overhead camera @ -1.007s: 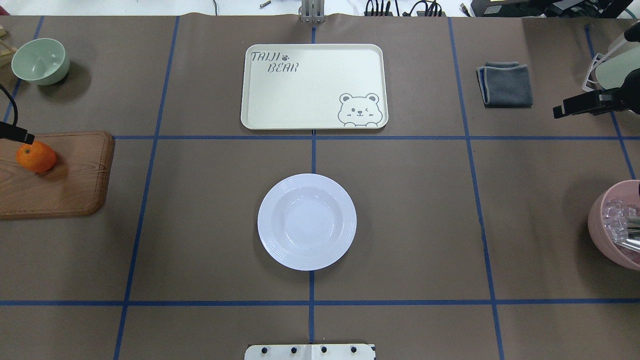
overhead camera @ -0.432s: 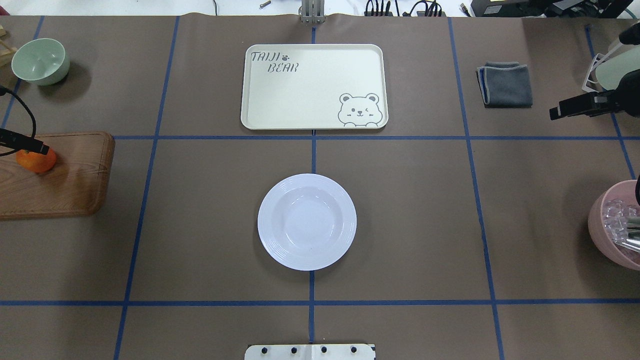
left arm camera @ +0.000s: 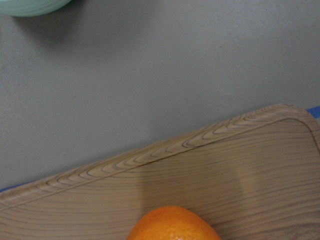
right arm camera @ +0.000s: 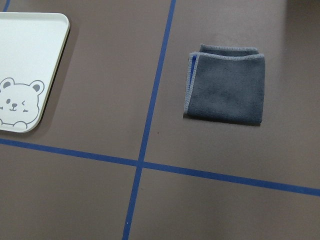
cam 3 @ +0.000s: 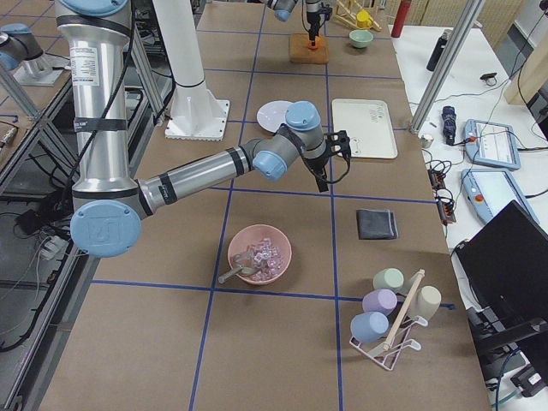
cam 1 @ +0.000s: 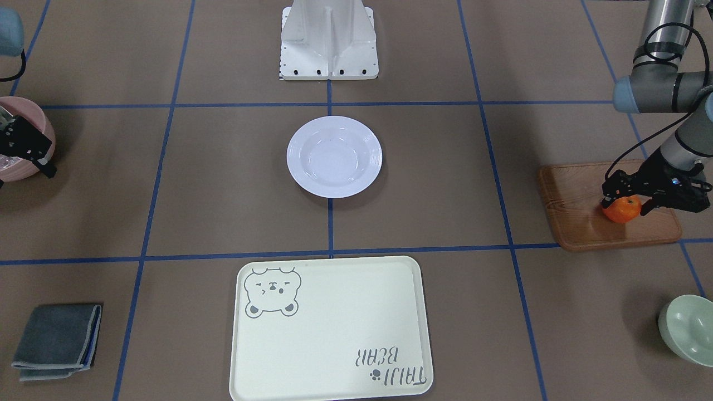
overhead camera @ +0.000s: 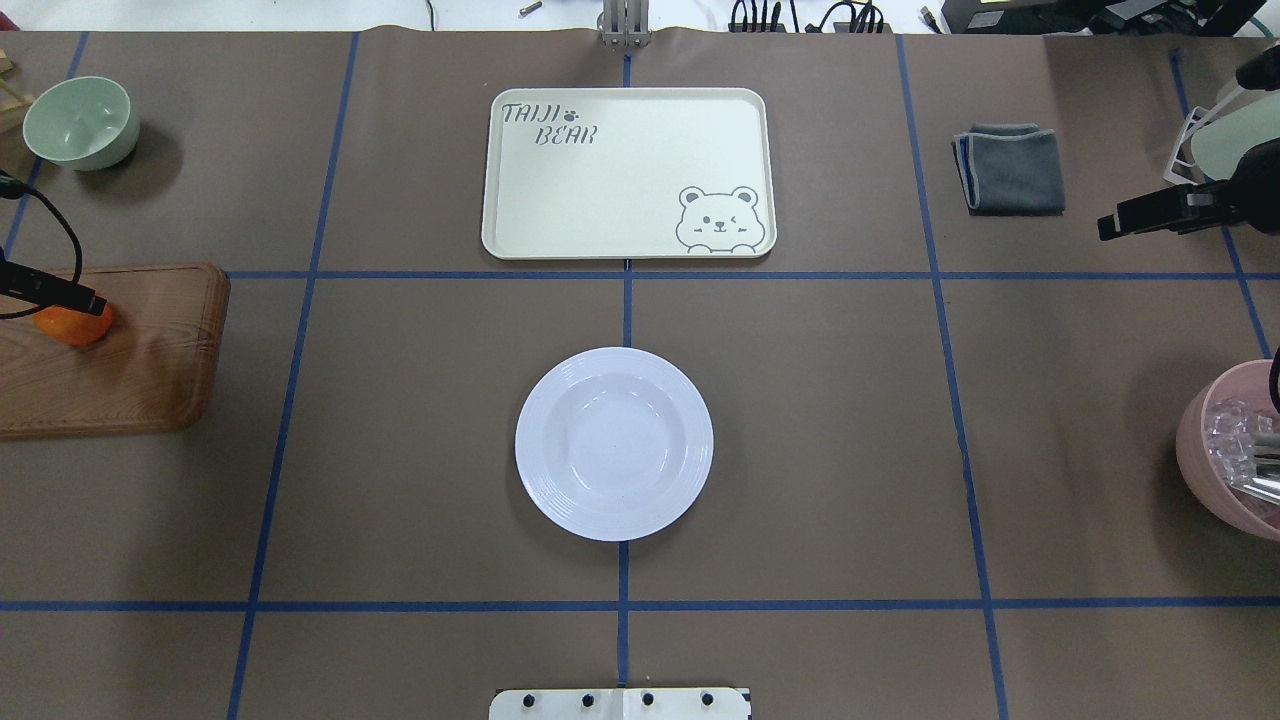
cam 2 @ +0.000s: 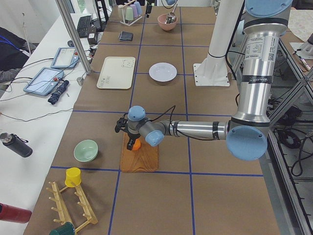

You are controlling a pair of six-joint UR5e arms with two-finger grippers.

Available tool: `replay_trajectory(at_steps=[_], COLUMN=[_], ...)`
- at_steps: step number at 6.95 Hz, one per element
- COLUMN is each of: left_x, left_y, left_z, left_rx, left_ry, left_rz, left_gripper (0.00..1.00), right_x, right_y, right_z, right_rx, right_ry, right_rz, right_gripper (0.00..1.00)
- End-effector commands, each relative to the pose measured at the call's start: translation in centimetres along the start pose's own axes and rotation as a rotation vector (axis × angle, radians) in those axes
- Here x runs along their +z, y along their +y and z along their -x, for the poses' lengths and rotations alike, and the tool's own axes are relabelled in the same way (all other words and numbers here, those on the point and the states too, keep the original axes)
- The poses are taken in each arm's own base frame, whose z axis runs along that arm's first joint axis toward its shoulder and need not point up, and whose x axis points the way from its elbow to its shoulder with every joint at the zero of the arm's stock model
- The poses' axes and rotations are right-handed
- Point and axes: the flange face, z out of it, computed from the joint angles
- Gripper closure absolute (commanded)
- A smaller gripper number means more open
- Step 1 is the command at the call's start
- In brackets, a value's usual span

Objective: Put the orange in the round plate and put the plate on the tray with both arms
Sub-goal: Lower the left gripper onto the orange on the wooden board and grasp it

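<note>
from the front, left end effector [cam 1: 626, 201] straddles the orange [cam 1: 623, 212], half-hidden overhead.

1. The orange [overhead camera: 60, 328] is partly hidden beneath the left gripper [cam 1: 625, 203]; the wrist view's bottom edge cuts it.
2. Whether its fingers touch the fruit is unclear.
3. The pink bowl [overhead camera: 1195, 450] runs off the overhead view's right edge.

The left tool [overhead camera: 85, 300] overlaps the orange [overhead camera: 62, 328] on the wooden board [overhead camera: 150, 370], round plate [overhead camera: 614, 443] well apart.
</note>
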Motion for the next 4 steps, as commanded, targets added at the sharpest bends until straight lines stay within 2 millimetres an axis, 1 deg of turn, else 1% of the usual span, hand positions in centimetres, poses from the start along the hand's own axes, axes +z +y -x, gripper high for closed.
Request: replay_trajectory(at_steps=[1,2,3,4], left_x=[0.1,-1.5,-3.4,-6.7], left_y=[-0.1,-0.7,-2.0,-5.2], left_z=[-0.7,-2.4,-4.8,-8.6], left_rx=[0.011,0.030,0.037,-0.001], left_ry=[-0.007,0.028,0.085,0.081], left_rz=[-0.007,-0.022,-0.015,-0.012], left_gripper=[0.83,1.00,1.00,1.00], right_x=[0.1,0.2,0.3,0.3], right_y=[0.1,0.0,-0.1,-0.2], right_z=[0.0,-0.1,0.0,0.2], right_rx=[0.001,0.002,0.003,0.001], right_ry=[0.001,0.002,0.000,-0.004], right_rz=[0.002,0.003,0.003,0.002], right_gripper=[0.00,0.00,0.00,0.00])
